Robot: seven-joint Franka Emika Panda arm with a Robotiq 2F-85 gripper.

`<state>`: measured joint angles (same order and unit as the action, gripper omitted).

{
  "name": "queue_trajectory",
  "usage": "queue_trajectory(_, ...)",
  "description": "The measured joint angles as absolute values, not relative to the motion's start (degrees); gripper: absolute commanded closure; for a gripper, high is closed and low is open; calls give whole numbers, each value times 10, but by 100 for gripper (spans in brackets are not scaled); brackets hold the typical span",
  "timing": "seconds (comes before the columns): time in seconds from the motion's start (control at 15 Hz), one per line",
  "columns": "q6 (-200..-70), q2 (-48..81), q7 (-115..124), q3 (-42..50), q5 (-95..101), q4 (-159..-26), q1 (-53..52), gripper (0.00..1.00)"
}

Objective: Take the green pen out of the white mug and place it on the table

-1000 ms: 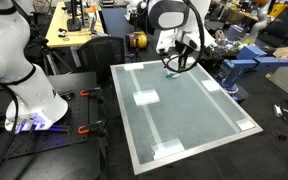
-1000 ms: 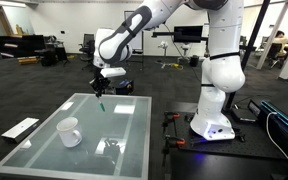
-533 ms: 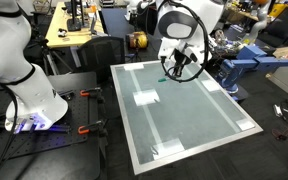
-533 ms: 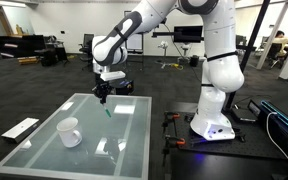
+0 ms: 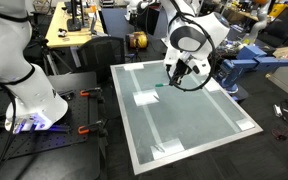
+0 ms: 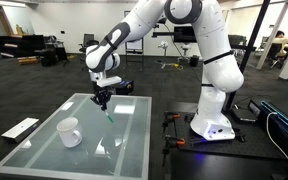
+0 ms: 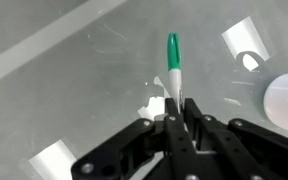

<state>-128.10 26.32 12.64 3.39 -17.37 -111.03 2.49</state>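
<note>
My gripper [image 6: 103, 99] is shut on the green pen [image 6: 108, 112] and holds it tip-down just above the far part of the table [image 6: 124, 135]. The white mug [image 6: 69, 132] stands upright near the table's left edge, well apart from the gripper. In the wrist view the green pen [image 7: 173, 62] sticks out past the closed fingers [image 7: 174, 112] over the glossy top, and the mug [image 7: 287, 100] is a white blur at the right edge. The gripper [image 5: 176, 73] and the pen [image 5: 162, 84] also show in an exterior view, where I cannot tell the mug from the white patches.
White light reflections show on the table top. The robot base [image 6: 212, 125] and a black stand with red clamps [image 5: 84, 130] sit beside the table. A wooden workbench [image 5: 74, 30] and lab gear stand behind it.
The gripper has come down and slightly sideways over the table with the pen in it, so the pen tip is closer to the surface. The mug has not moved.
</note>
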Motion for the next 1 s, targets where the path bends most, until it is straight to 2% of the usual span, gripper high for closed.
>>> queue_trajectory(0.47, -1223, 343, 126, 27, -182, -1037, 35, 97)
queue_trajectory(0.53, -1214, 353, 127, 27, -182, -1027, 35, 91)
queue_trajectory(0.6, -1204, 362, 127, 27, -182, -1017, 36, 61)
queue_trajectory(0.67, -1194, 371, 127, 27, -182, -1008, 36, 60)
queue_trajectory(0.73, -1185, 379, 127, 27, -182, -999, 36, 55)
queue_trajectory(1.0, -1174, 390, 128, 27, -182, -978, 37, 25)
